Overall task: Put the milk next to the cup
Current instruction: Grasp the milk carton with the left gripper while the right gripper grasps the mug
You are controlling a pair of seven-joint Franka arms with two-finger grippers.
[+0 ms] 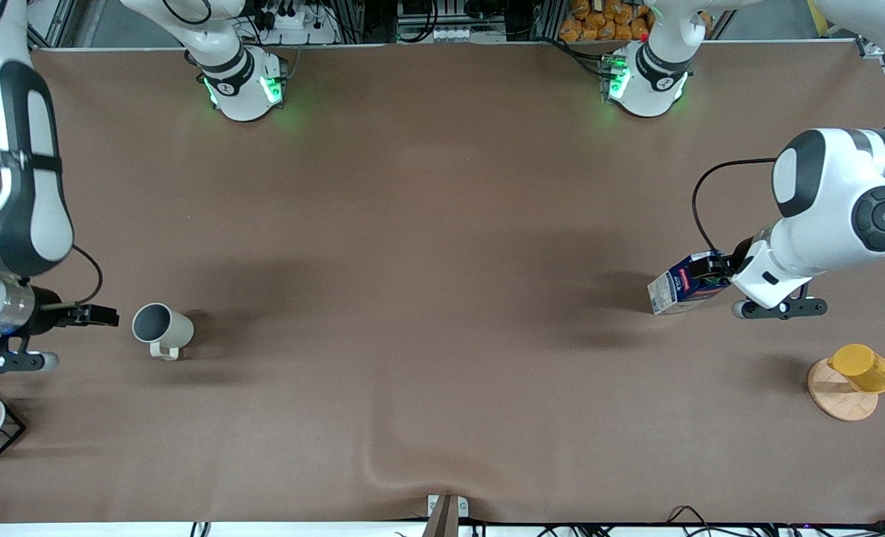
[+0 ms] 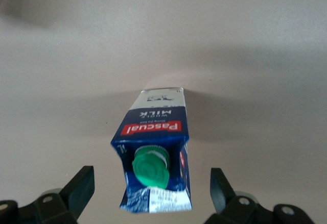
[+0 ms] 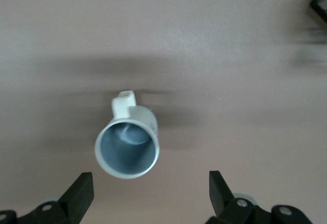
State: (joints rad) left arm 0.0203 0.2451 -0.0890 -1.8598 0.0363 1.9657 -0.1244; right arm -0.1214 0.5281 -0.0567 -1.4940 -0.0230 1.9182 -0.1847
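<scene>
1. Left tool [image 2: 150, 193]: spread wide, holding nothing, over the milk carton [image 1: 679, 289] at the left arm's end of the worktop [image 1: 442, 224]. Carton looks to be standing upright, green cap [image 2: 149, 167] facing the tool.
2. Right tool [image 3: 148, 193]: also wide open and empty, hanging just beside the cream mug [image 1: 162, 329] at the right arm's end. Mug also upright, well apart from the carton.
3. Step in hand, as judged: grasp the carton. Centre the fingers [image 2: 76, 191] on the two flat side panels below the gable, not on the cap.
4. Close gently; thin card likely to crush or slip.
5. Then carry to the mug, set down just beside, not touching.
</scene>
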